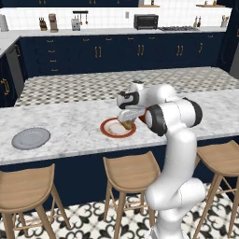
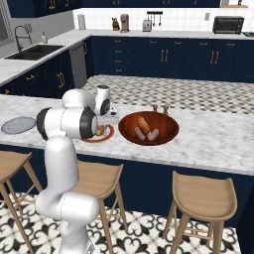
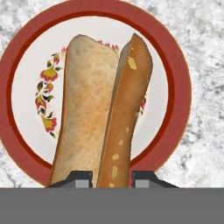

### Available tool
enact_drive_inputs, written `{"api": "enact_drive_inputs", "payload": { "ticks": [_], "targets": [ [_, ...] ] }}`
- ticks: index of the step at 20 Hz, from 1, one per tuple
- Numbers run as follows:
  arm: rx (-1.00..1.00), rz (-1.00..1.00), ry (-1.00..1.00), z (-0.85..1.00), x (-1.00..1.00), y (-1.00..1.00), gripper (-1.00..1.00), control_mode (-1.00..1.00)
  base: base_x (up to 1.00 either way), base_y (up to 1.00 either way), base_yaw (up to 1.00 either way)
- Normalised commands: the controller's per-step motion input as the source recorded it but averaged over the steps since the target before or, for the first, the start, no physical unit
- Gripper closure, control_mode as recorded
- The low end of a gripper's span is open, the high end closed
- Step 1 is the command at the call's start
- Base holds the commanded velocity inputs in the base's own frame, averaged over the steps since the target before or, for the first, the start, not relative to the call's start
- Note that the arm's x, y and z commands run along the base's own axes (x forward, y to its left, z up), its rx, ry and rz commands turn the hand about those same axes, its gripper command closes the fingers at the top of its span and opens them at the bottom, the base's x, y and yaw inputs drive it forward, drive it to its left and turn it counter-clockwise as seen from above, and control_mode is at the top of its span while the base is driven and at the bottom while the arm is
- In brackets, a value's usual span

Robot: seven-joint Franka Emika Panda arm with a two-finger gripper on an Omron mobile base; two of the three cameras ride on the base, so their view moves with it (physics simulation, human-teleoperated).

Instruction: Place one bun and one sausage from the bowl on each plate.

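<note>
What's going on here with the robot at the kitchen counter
The arm is holding a bun in its jaws, just over the red-rimmed plate on the marble counter. The jaws are shut on the bun's end, and nothing else shows on that plate. The brown bowl beside it holds more food, another bun and what look like sausages. The grey plate, further left along the counter, is bare.
</note>
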Motion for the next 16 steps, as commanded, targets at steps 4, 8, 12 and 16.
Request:
{"api": "enact_drive_inputs", "payload": {
  "ticks": [4,8,12,16],
  "targets": [
    [0.0,0.0,0.0,-0.25,0.3,0.0,1.0,-1.0,0.0,0.0,0.0],
    [0.0,0.0,0.0,-0.33,0.31,0.02,1.0,-1.0,0.0,0.0,0.0],
    [0.0,-0.02,0.0,-0.18,0.39,0.04,1.0,-1.0,0.0,0.0,0.0],
    [0.0,-0.03,0.0,-0.08,0.38,0.01,1.0,-1.0,0.0,0.0,0.0]
  ]
}}
